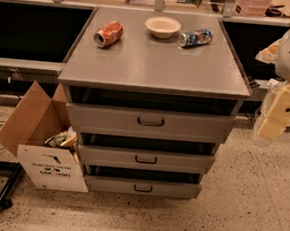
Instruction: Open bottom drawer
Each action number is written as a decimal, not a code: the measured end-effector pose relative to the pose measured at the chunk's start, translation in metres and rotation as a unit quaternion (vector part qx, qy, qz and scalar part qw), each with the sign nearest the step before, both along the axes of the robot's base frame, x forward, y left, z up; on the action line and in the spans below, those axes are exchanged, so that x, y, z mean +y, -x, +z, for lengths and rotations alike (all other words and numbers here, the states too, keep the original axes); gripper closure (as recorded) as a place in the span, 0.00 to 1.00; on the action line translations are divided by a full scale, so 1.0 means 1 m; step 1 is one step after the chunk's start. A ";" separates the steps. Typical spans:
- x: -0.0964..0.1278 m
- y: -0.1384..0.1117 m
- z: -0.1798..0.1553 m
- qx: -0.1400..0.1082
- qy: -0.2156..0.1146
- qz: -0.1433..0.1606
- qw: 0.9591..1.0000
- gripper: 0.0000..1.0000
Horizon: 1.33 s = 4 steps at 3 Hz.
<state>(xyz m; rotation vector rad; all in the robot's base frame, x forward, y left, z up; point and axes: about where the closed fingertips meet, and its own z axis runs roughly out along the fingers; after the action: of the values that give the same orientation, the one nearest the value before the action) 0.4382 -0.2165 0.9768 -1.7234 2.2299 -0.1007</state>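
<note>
The claw [270,128] hangs at the far right edge of the view, beside the cabinet's right side and about level with the top drawer [109,120]. It touches nothing, and I cannot tell whether it is spread or pressed together.

The bottom drawer [109,185] sits low and well to the left of the claw, far from it. It is the lowest of three grey fronts, just above the speckled floor. Its small dark loop handle [143,188] is in the middle of the front, and a dark strip shows along its upper edge. The middle drawer [106,156] lies between it and the top drawer, also down and left of the claw.

Up and left of the claw, the grey counter [153,68] carries a red can [109,34] on its side, a pale bowl [162,26] and a blue can [195,37], also on its side. Farthest left of the claw, an open cardboard box [26,123] leans against the cabinet's other side.
</note>
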 end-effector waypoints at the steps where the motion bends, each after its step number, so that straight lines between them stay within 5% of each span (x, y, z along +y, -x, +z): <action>1: -0.001 -0.001 -0.005 -0.004 0.002 0.004 1.000 0.00; 2: -0.001 -0.005 -0.045 -0.001 0.011 0.028 1.000 0.00; 4: 0.005 0.011 -0.216 0.065 0.005 0.077 0.995 0.00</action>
<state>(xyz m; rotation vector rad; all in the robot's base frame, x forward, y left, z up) 0.4274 -0.2120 0.7610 -1.9517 2.1781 0.0372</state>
